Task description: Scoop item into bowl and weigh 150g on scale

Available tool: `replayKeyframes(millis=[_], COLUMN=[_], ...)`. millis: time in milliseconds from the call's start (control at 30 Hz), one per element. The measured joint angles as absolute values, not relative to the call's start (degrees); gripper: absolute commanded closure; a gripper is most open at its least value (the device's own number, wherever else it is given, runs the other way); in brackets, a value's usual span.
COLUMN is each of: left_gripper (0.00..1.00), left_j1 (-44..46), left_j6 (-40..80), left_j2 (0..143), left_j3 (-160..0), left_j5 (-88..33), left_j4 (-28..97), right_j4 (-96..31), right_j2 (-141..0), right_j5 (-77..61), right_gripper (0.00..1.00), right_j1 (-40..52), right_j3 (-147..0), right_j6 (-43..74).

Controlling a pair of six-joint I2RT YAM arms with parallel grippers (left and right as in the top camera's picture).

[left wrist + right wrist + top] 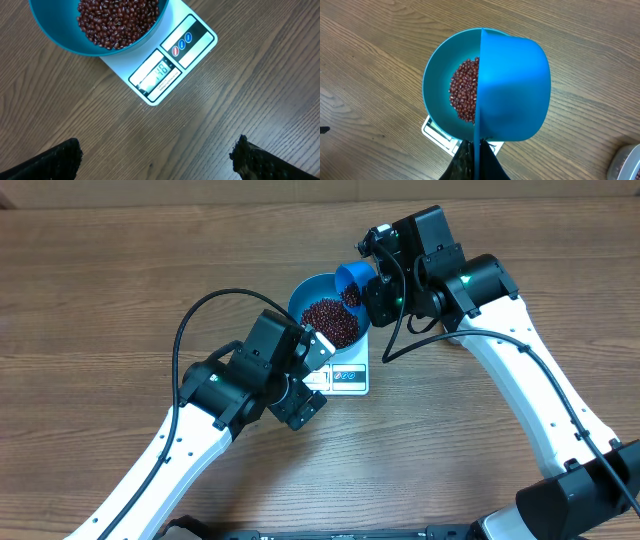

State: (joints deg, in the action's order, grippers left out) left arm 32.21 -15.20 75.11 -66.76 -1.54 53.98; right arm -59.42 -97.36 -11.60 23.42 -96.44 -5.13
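Across the wooden table the work sits at centre, where the teal bowl rests on the white scale. The scale's button edge shows at the bowl's 6 o'clock. The right gripper is clamped on the thin handle of the blue scoop, which is tipped on its side over the bowl's rim at about 1 o'clock. The left gripper hangs with its jaws spread wide and nothing between them, low at the scale's 7 o'clock. A good heap of beans already lies in the bowl, so this looks like the topping-up stage. The next move probably calls for a very slight tilt or shake to release a few beans at a time, stopping once the target shows. The overhead view alone shows a few beans sitting at the scoop's mouth. The right wrist view sees only the scoop's smooth back hiding half the bowl. The left wrist view alone catches the display, lit with three digits that seem just under target, though glare leaves them uncertain.
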Motion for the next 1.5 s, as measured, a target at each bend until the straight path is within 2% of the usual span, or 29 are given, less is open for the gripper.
replayKeyframes(millis=[1500], left_gripper=[0.0], left_j1=[32.21], left_j6=[-15.2], left_j2=[75.11], left_j3=[-66.76], left_j5=[-1.54], left_j4=[53.98], right_j4=[-60.58], right_j2=[-97.67], right_j5=[-13.56], right_gripper=[0.96], right_j1=[23.42], right_j3=[-96.44], right_j6=[-8.23])
